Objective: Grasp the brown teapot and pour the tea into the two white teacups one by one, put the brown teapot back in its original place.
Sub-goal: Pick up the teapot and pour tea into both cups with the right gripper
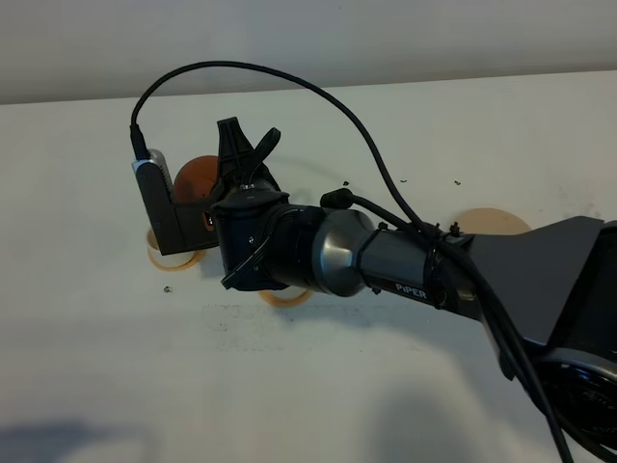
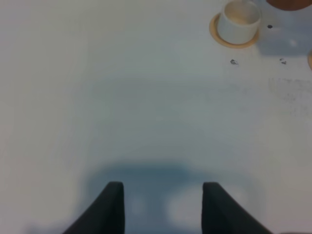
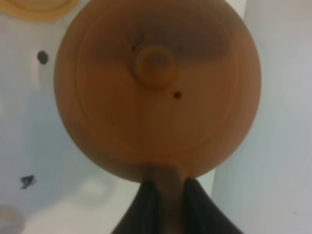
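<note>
My right gripper [image 1: 249,154] reaches across to the left and is shut on the loop handle of the brown teapot [image 1: 193,179]. In the right wrist view the gripper [image 3: 165,195] pinches the handle, and the teapot [image 3: 157,87] fills the frame with its lid knob facing the camera. One white teacup [image 2: 239,20] stands on an orange-tan coaster [image 2: 218,38]; its inside looks cream. The other cup is hidden behind the arm. The pale beige disc [image 1: 494,220] lies bare at the right. My left gripper [image 2: 161,187] is open over bare table. No tea shows.
Two orange-tan coasters peek out under the right arm, one at the left [image 1: 175,258] and one nearer the middle [image 1: 285,297]. The arm's black cable [image 1: 318,92] arcs over the table. Small dark specks [image 2: 234,62] dot the white table [image 1: 96,367].
</note>
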`<move>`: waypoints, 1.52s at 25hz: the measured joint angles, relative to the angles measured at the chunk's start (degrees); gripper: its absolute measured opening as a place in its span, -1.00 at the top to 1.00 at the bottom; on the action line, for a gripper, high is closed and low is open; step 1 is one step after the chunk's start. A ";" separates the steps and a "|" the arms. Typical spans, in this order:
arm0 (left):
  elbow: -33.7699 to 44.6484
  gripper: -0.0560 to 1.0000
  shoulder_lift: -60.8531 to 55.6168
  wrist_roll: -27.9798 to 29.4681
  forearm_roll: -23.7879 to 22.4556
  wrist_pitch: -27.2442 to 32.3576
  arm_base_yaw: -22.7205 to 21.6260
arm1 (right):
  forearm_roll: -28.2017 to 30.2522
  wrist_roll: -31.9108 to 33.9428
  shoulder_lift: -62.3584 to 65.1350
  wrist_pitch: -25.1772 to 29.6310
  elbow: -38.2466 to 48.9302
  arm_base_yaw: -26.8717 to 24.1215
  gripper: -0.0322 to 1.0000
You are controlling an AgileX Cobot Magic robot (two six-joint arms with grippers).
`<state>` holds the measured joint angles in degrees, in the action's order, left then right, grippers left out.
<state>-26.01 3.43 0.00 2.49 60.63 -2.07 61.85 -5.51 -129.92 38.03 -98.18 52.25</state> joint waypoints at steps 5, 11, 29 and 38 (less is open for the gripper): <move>0.00 0.18 0.00 -0.33 0.00 0.00 0.00 | 0.14 -1.45 -0.12 0.00 0.00 0.00 0.72; 0.00 0.18 0.00 -0.33 0.00 0.00 0.00 | 0.27 -3.83 -0.12 -0.06 0.00 0.00 0.72; 0.00 0.18 0.00 0.00 0.00 0.00 0.00 | 3.79 -6.29 -1.90 0.08 -0.10 0.00 0.72; 0.00 0.18 0.00 0.00 0.00 0.00 0.00 | 6.01 -6.29 -1.97 0.08 -0.10 0.00 0.72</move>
<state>-26.01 3.43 0.00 2.49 60.63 -2.07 67.87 -11.80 -131.89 38.11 -98.28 52.25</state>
